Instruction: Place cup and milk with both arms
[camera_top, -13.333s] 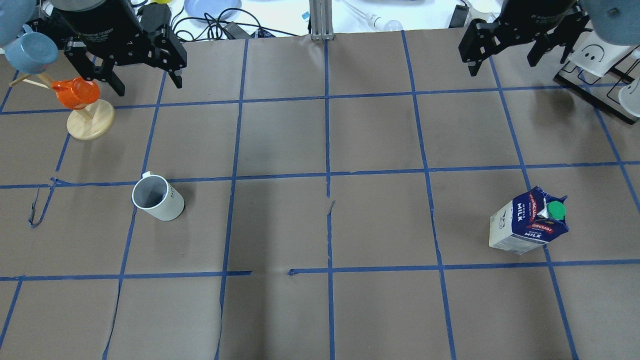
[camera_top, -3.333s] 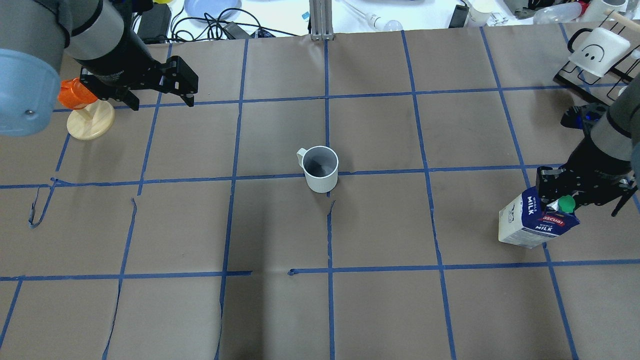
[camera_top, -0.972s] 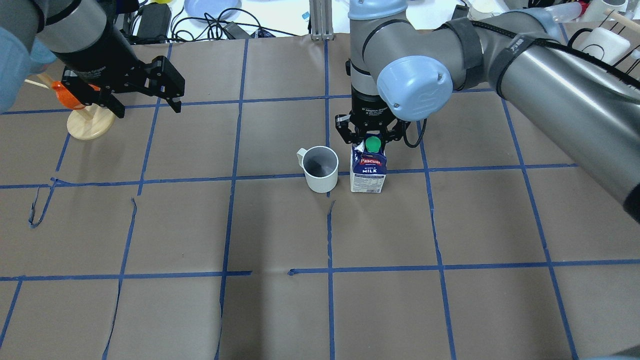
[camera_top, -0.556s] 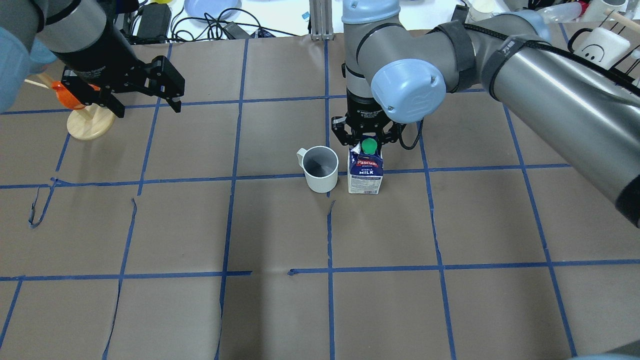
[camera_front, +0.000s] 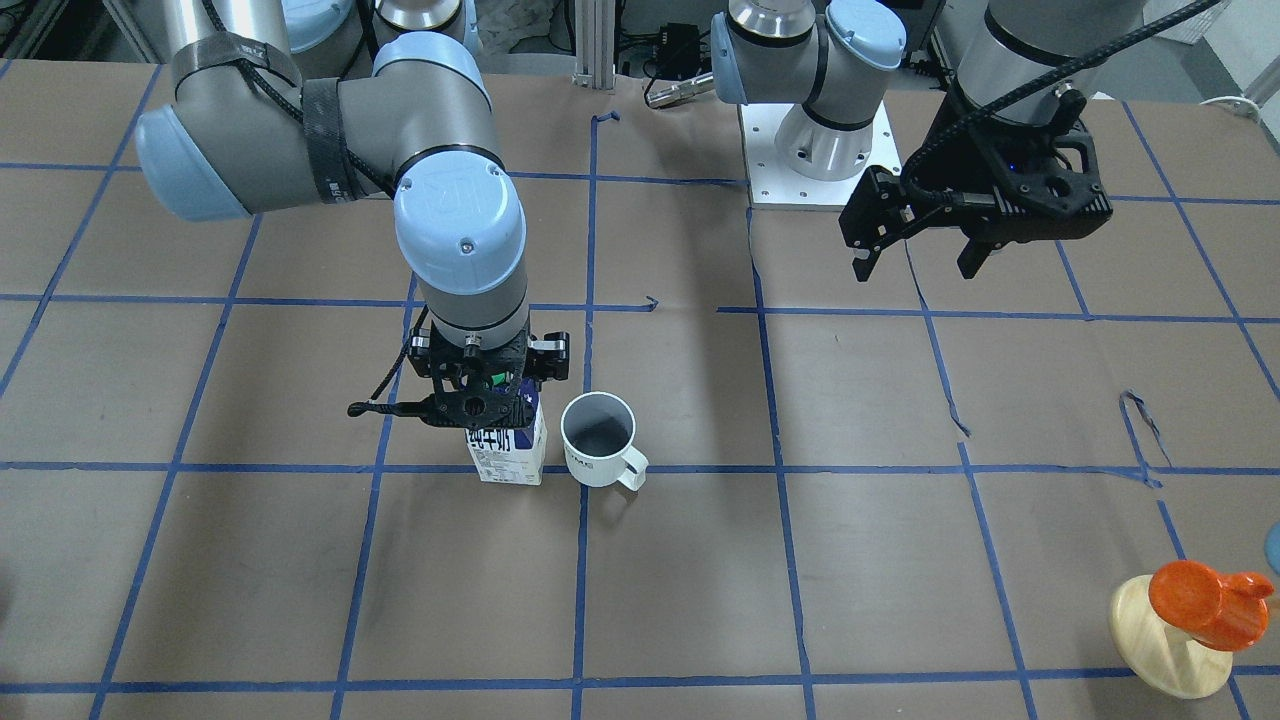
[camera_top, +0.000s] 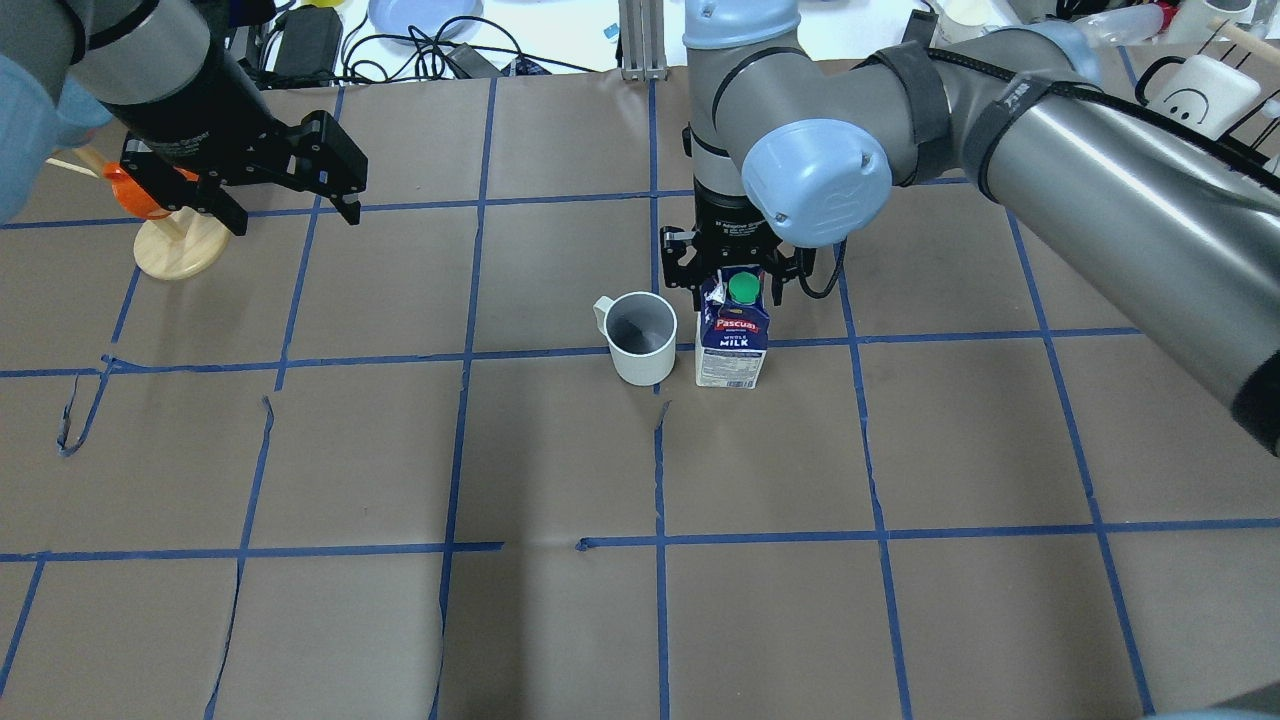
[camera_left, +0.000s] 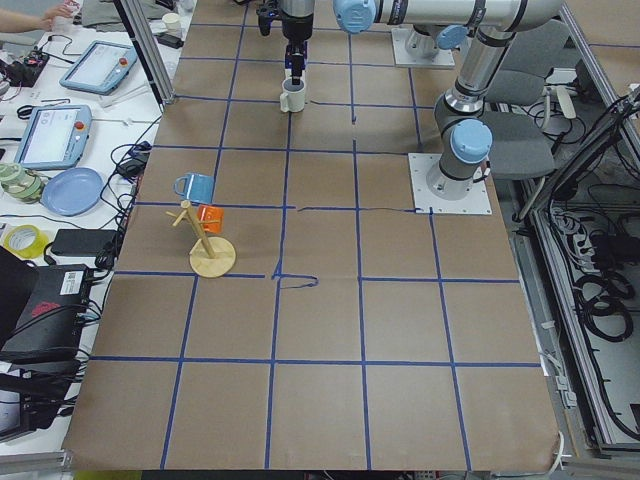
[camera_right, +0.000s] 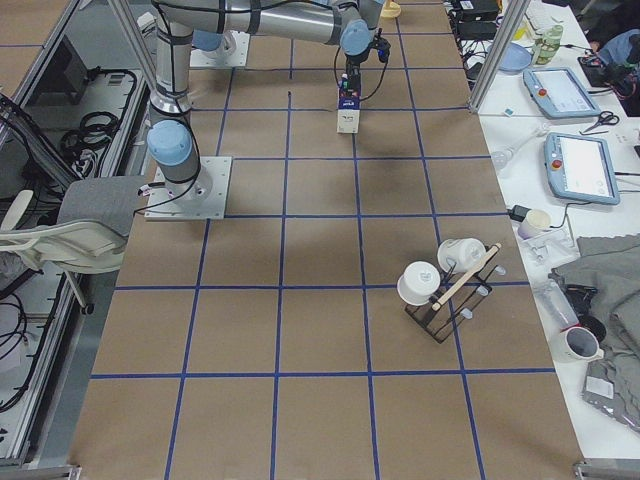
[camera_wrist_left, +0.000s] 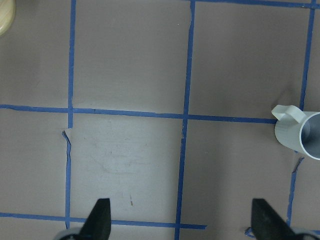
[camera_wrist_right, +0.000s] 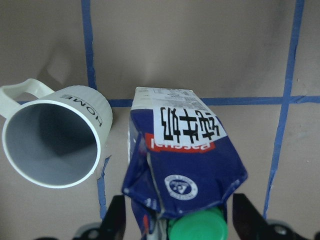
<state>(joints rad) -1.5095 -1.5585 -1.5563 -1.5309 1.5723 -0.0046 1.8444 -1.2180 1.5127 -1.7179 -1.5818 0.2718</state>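
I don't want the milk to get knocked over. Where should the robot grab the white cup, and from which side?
Probably the rim next to the handle, coming straight down, one finger inside and one outside. The cup stands upright, mouth open upward, and its handle points away from the milk, which stands close on the other side under the right gripper.
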